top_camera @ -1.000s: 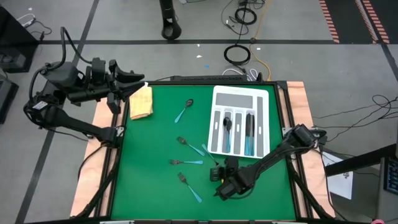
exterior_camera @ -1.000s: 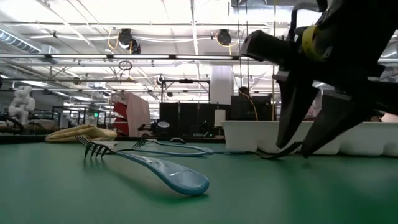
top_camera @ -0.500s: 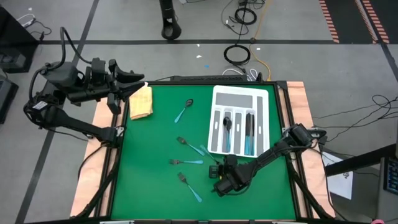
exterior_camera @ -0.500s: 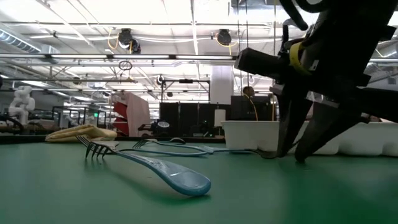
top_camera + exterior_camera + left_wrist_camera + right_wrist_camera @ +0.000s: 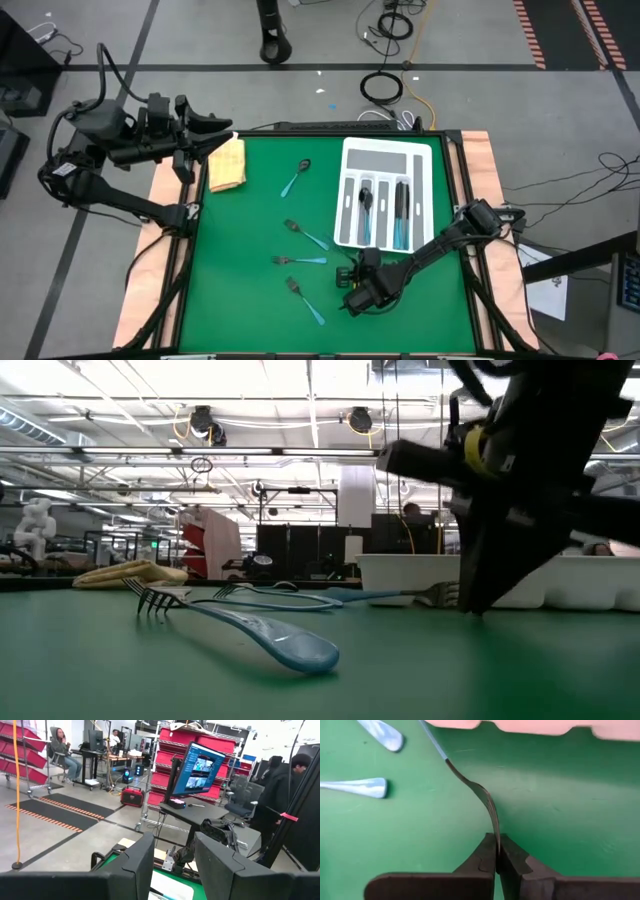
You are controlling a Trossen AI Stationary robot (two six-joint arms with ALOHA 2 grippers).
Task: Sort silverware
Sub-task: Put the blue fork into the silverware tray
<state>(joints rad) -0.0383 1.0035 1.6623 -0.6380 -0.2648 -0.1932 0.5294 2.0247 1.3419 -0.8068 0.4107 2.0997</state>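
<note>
Loose silverware with teal handles lies flat on the green mat: a spoon (image 5: 295, 181) and three forks (image 5: 306, 236), (image 5: 300, 260), (image 5: 305, 300). The nearest fork fills the low view's foreground (image 5: 240, 628). Another fork (image 5: 470, 782) lies by the near left corner of the white tray (image 5: 345, 150), which holds several pieces. My right gripper (image 5: 497, 854) (image 5: 350, 276) stands at that fork's head and is shut on it. My left gripper (image 5: 225, 135) hangs open above the table's far left corner, over the yellow cloth (image 5: 227, 163). My right gripper pinches the tips of the fork's tines (image 5: 496, 831) between its two fingers (image 5: 472, 595), only at their free ends. The fingers come from above, pointing steeply down. The teal handle (image 5: 370, 597) stays on the mat and runs toward the tray (image 5: 520, 725).
The tray's low wall (image 5: 400, 575) stands just behind the held fork. Two loose handle ends (image 5: 357, 787), (image 5: 385, 732) lie a little to its side. Bare green mat stretches along the near edge and under the right arm. People sit and stand in the room beyond the left wrist view.
My right gripper has drifted slightly toward the table's left and shut its fingers on the fork's tines. In the low view the gap between the fingers narrowed and then vanished. The fork's head now shows its tines beside the fingers. The left arm kept still.
</note>
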